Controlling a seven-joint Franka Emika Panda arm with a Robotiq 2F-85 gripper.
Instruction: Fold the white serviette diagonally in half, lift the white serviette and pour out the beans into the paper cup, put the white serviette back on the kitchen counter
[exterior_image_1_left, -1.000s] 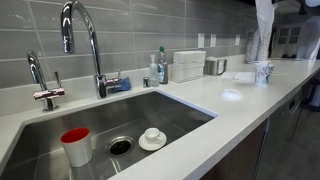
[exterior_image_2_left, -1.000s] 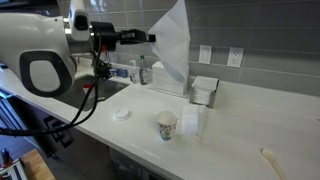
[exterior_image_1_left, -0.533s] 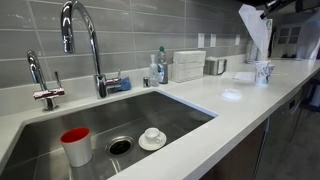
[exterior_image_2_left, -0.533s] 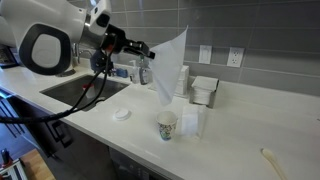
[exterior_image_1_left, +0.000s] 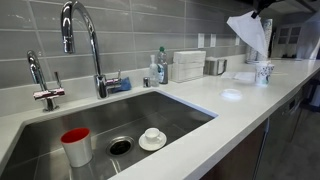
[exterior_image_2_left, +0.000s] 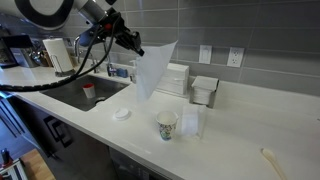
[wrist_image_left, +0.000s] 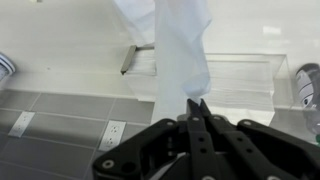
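Note:
My gripper (exterior_image_2_left: 129, 41) is shut on the top corner of the white serviette (exterior_image_2_left: 154, 68) and holds it in the air, so it hangs down as a folded sheet. The serviette also shows in an exterior view (exterior_image_1_left: 250, 31) and in the wrist view (wrist_image_left: 180, 50), pinched between the fingertips (wrist_image_left: 197, 104). The paper cup (exterior_image_2_left: 167, 124) with its bluish print stands upright on the kitchen counter (exterior_image_2_left: 235, 122), below and to the right of the hanging serviette. It also shows at the far end of the counter (exterior_image_1_left: 263, 72). I cannot see any beans.
The steel sink (exterior_image_1_left: 165, 108) holds a red-topped cup (exterior_image_1_left: 76, 146) and a saucer with a small cup (exterior_image_1_left: 152, 138). A faucet (exterior_image_1_left: 82, 40), a white boxy block (exterior_image_2_left: 176, 78), a clear glass (exterior_image_2_left: 190, 122) and a small round white disc (exterior_image_2_left: 122, 114) are nearby.
The arm has swung down and toward the sink side, carrying the serviette away from above the cup. The serviette now hangs lower and more spread out.

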